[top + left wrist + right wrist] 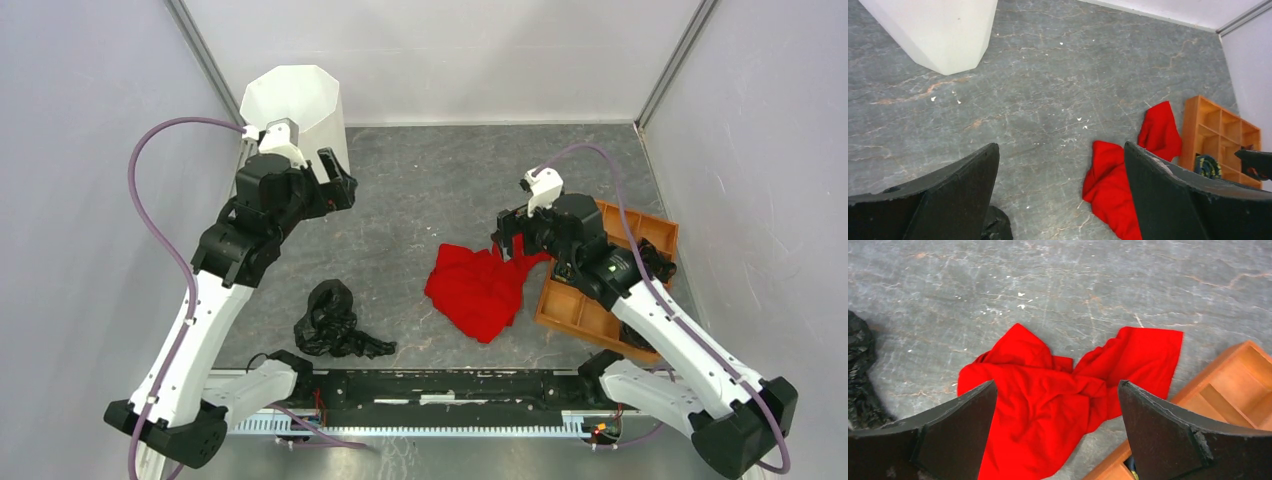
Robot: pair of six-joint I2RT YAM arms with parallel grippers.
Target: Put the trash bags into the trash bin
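Trash bag (pixel 335 322): lying crumpled in a glossy black heap on the table (pixel 430 180), close to the near edge, left of centre, between the two arm bases; not yet picked up.
Bag's long axis: running slantwise, bulk toward the far left, a thin tail trailing toward the near right.
Trash bin (pixel 295 105): standing upright in the far left corner, mouth open, well apart from the bag.
Left gripper (pixel 338 183): hanging raised just beside the bin's right wall, jaws spread wide, gripping nothing.
Bag from left gripper: lying back toward the bases and below, almost straight behind the fingers; only a black sliver showing at the bottom edge of the left wrist view, beside the left finger.
Right gripper (pixel 515 240): hovering over the far edge of the red cloth (pixel 480 290), jaws fully parted, carrying nothing.
Bag from right gripper: lying off to its left, the red cloth sitting between the two.
Nearer arm: judging the left, being closer to the bag and on the bin's side.
Coming move: probably bringing the right gripper across and down onto the bulk, closing across the slant and not along the tail.
Orange tray (pixel 640 230): sitting on the right, beside the cloth, playing no part.
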